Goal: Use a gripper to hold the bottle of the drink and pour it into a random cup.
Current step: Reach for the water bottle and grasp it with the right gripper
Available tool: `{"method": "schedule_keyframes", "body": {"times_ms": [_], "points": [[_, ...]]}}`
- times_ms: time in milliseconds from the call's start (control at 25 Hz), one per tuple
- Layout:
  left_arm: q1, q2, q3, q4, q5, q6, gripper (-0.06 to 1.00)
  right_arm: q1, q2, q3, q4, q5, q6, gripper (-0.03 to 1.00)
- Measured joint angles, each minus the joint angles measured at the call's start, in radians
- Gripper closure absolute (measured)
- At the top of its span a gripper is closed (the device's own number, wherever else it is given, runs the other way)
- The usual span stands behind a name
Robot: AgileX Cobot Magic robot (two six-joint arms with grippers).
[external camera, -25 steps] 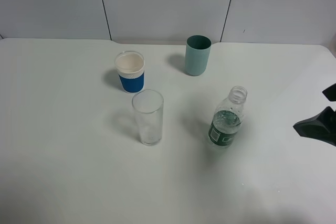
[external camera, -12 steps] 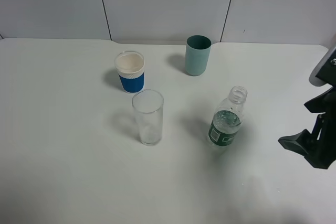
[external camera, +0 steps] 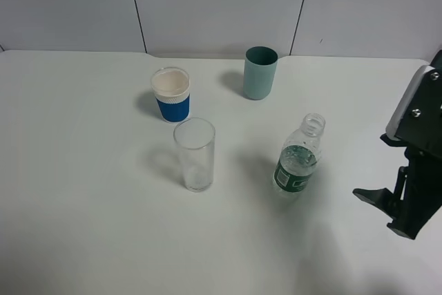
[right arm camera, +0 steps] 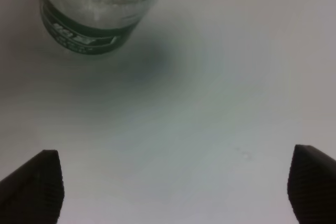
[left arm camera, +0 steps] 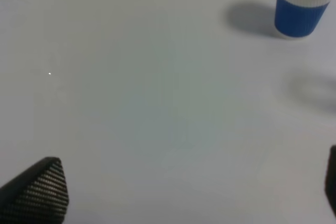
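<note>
The bottle of the drink (external camera: 299, 158) stands upright and uncapped on the white table, right of centre, with a dark green label around its middle. Left of it stands the cup (external camera: 195, 155), a tall clear glass. My right gripper (external camera: 384, 213) hangs at the right edge, to the right of the bottle and a little nearer the front, apart from it. The right wrist view shows the right gripper (right arm camera: 170, 192) open and empty, with the bottle (right arm camera: 97, 9) ahead of it. The left gripper (left arm camera: 184, 192) is open over bare table and does not show in the exterior view.
A white paper cup with a blue sleeve (external camera: 170, 94) stands behind the glass, and it also shows in the left wrist view as the paper cup (left arm camera: 302, 3). An opaque teal cup (external camera: 260, 72) stands near the back wall. The table (external camera: 83, 191) is white.
The right gripper has come in from the right edge, moving left and toward the front, nearer the bottle. Its jaws stay open. The bottle and cups have not moved.
</note>
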Motion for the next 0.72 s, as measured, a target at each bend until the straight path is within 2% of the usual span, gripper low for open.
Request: {"method": "schedule_keyframes", "body": {"times_ms": [80, 400, 480, 560, 680, 720], "points": [[0.000, 0.000, 0.000, 0.000, 0.000, 0.000, -0.05, 0.004, 0.000, 0.015, 0.001, -0.034, 0.001, 0.13], [0.000, 0.000, 0.000, 0.000, 0.000, 0.000, -0.05, 0.004, 0.000, 0.031, 0.045, -0.072, 0.003, 0.18], [0.000, 0.000, 0.000, 0.000, 0.000, 0.000, -0.05, 0.004, 0.000, 0.031, 0.012, -0.084, 0.051, 0.20], [0.000, 0.000, 0.000, 0.000, 0.000, 0.000, -0.05, 0.004, 0.000, 0.031, -0.091, -0.102, 0.183, 0.21], [0.000, 0.000, 0.000, 0.000, 0.000, 0.000, -0.05, 0.004, 0.000, 0.031, -0.336, -0.162, 0.500, 0.21], [0.000, 0.000, 0.000, 0.000, 0.000, 0.000, -0.05, 0.004, 0.000, 0.031, -0.427, -0.186, 0.653, 0.22]]}}
